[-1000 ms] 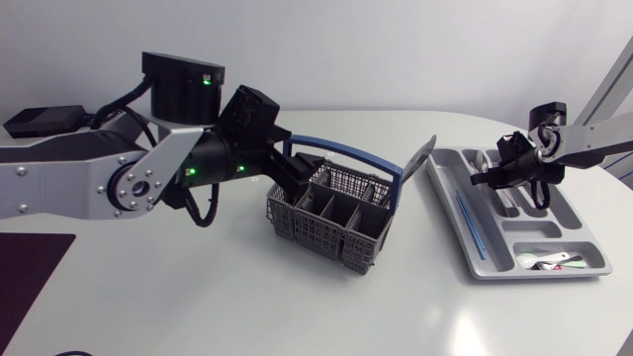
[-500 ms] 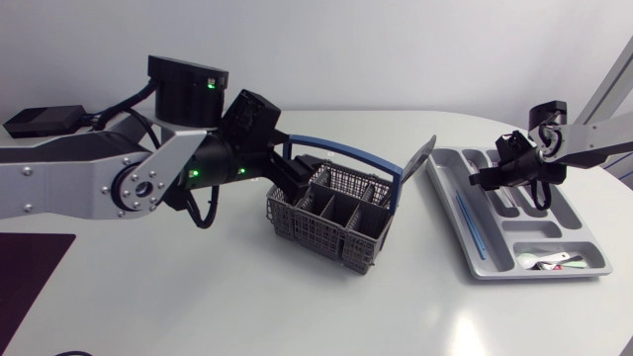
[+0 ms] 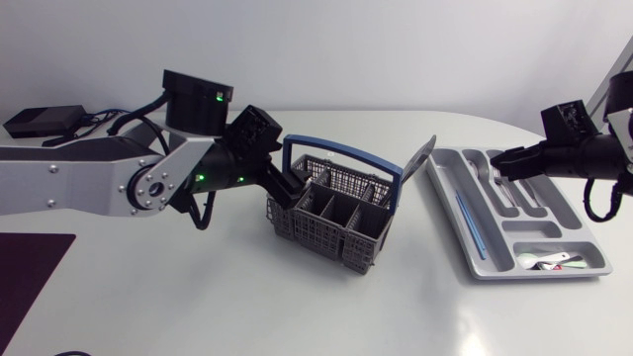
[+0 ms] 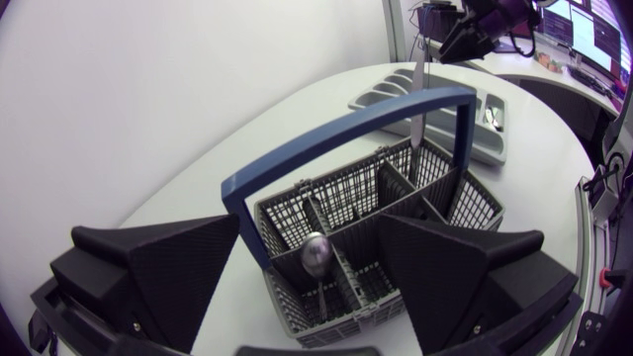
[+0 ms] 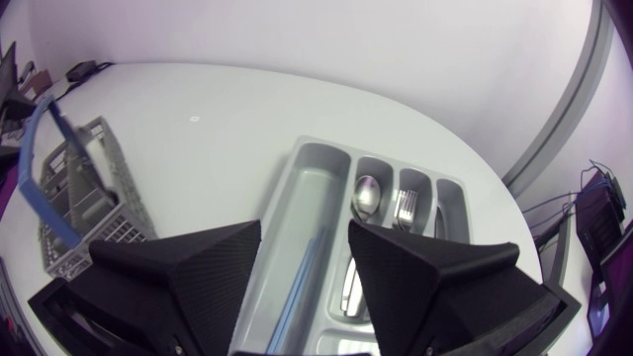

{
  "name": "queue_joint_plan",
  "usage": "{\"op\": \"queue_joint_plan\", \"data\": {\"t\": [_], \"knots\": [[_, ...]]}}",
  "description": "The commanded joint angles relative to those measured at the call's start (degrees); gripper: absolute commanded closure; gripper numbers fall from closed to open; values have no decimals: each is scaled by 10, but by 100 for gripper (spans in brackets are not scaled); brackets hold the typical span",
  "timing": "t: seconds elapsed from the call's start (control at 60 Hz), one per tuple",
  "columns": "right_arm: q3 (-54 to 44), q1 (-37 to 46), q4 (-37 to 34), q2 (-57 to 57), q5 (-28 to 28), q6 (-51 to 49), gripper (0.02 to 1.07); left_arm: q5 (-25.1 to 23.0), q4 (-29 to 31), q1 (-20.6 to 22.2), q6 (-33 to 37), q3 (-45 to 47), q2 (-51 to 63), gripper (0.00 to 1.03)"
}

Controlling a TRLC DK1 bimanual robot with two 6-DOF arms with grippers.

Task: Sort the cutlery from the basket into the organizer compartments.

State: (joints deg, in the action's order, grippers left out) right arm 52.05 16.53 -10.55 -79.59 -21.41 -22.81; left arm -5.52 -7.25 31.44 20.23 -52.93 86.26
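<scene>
Mid-frame, the left hand (image 3: pixel 294 186) gaped empty at the basket (image 3: pixel 315 233), likely for its spoon (image 4: pixel 316 255), while the right hand (image 3: pixel 502 158) hung open and empty over the organizer (image 3: pixel 476 269) at right.

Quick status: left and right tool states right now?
Left tool: open, empty, at the cutlery basket.
Right tool: open, empty, above the organizer.

right jaws drawn back from organizer (image 3: pixel 447 198)
</scene>
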Motion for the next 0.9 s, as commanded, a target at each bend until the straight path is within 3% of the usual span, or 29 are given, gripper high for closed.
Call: {"op": "queue_joint_plan", "data": {"t": [0.0, 0.25, 0.45, 0.8, 0.883], "knots": [[-47, -4, -8, 48, -29, -23, 38, -3, 5, -9, 32, 16, 15, 7], [-100, -43, -72, 163, -84, -36, 38, -12, 8, -23, 43, 4, 44, 7], [-109, -140, -147, 257, -104, -2, 38, -24, 17, -40, 49, 9, 44, 7], [-114, -259, -165, 274, -101, 57, 38, -34, 30, -45, 51, -3, 54, 9], [-109, -271, -173, 271, -107, 56, 38, -34, 30, -67, 51, -2, 54, 9]]}}
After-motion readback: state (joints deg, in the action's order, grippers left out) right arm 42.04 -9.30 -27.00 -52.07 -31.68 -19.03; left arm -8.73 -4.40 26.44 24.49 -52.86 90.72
